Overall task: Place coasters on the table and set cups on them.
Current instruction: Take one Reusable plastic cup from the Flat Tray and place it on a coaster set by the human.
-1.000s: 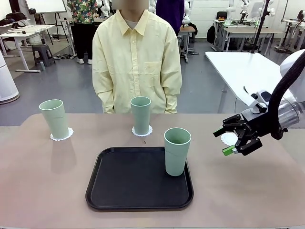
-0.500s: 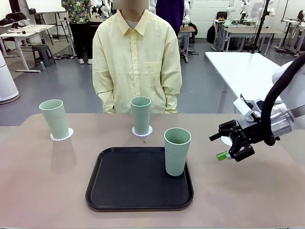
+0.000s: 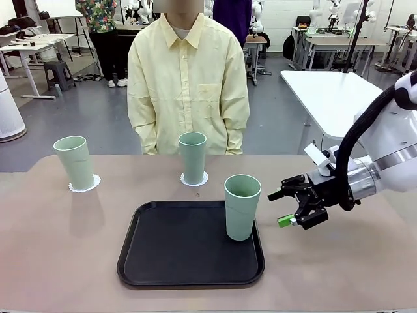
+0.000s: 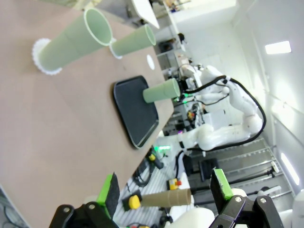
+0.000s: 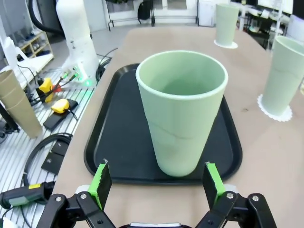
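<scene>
The right gripper is hovering just beside the cup standing on the black tray, jaws spread wide and gripping nothing. Two other cups are sitting on coasters on the table. The left gripper is hanging wide open, empty.

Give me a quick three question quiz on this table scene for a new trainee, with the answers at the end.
1. True or false: the right tool is shut on a cup.
2. How many cups stand on coasters: A one, B two, C three?
3. Fill in: the third cup stands on the black ____.

Key:
1. False; its jaws are open, beside the cup.
2. B: the left cup and the middle cup.
3. Tray.
</scene>
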Controlling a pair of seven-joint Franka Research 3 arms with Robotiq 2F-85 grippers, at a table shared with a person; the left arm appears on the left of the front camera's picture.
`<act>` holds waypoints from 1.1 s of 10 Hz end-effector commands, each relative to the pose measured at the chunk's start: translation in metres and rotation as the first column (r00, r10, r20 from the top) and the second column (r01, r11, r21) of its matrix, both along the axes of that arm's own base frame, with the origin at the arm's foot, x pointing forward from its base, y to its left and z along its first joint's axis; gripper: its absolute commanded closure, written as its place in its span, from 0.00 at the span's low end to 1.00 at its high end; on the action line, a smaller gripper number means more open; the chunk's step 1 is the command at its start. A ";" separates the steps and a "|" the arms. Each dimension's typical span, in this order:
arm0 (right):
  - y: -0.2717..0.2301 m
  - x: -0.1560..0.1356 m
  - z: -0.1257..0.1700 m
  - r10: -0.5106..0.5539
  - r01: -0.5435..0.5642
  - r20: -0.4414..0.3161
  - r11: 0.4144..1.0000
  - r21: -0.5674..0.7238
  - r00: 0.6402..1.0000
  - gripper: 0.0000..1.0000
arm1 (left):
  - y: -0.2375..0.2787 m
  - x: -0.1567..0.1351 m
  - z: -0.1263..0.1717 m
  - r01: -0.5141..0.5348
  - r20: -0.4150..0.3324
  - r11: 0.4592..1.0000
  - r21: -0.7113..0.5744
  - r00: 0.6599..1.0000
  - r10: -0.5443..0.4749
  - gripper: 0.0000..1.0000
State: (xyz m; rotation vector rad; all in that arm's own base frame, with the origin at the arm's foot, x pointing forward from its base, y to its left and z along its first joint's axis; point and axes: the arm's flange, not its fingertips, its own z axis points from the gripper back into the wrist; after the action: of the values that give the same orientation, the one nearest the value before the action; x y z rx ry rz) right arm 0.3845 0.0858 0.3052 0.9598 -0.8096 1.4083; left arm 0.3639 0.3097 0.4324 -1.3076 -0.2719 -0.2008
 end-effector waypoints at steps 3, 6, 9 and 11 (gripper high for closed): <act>0.017 0.008 -0.020 0.012 -0.016 0.057 0.997 0.077 0.998 0.00 | 0.001 -0.001 0.002 -0.003 0.000 1.000 0.002 1.000 0.003 0.00; 0.028 0.013 -0.028 0.003 -0.013 0.101 0.996 0.089 0.995 0.00 | 0.001 -0.001 0.002 -0.003 0.000 1.000 0.002 1.000 0.003 0.00; 0.034 0.015 -0.030 0.002 -0.015 0.115 0.994 0.106 0.993 0.00 | 0.001 -0.001 0.002 -0.003 0.000 1.000 0.002 1.000 0.003 0.00; 0.038 0.018 -0.033 0.002 -0.014 0.117 0.994 0.106 0.993 0.00 | 0.001 -0.001 0.002 -0.003 0.000 1.000 0.002 1.000 0.003 0.00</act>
State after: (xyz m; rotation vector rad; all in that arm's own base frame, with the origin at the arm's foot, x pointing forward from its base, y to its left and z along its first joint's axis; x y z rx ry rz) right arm 0.3982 0.1152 0.2811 0.9899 -0.9410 1.4498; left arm 0.3638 0.3097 0.4324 -1.3076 -0.2719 -0.2007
